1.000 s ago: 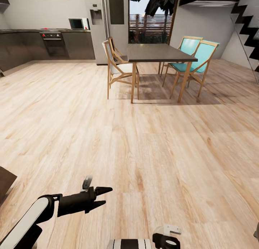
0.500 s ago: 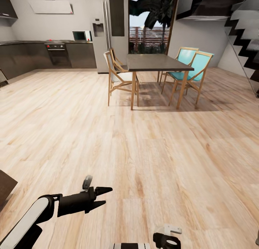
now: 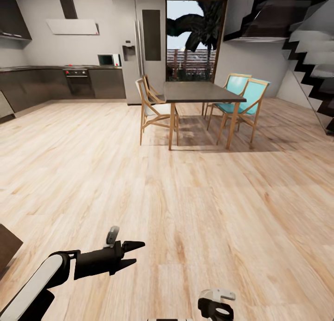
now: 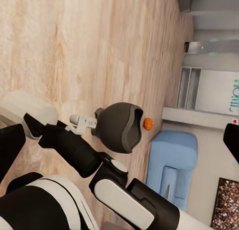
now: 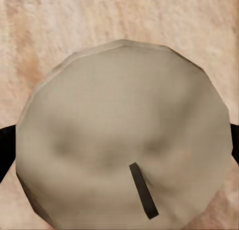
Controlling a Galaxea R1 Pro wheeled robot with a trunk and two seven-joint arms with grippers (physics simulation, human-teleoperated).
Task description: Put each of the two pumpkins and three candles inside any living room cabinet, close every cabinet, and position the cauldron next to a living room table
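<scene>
Open wood floor (image 3: 185, 196) before the dining table (image 3: 202, 91); left gripper (image 3: 132, 252) spread, empty; right gripper apparently pinching a candle (image 5: 124, 135). One pumpkin (image 4: 148, 123) and the cauldron (image 4: 119, 127) remain unplaced.

A dark-topped rectangular dining table on light wooden legs (image 3: 202, 92) stands ahead on the pale plank floor (image 3: 185, 196), two wooden chairs with pale seats (image 3: 150, 105) at its left, two turquoise-backed wooden chairs (image 3: 241, 98) at its right. Behind, at left, runs the dark kitchen counter (image 3: 51, 68); a black zigzag staircase (image 3: 308, 52) rises at right.

candle (image 5: 122, 135): cut by frame bottom | right gripper (image 3: 215, 305): jaws out of frame
</scene>
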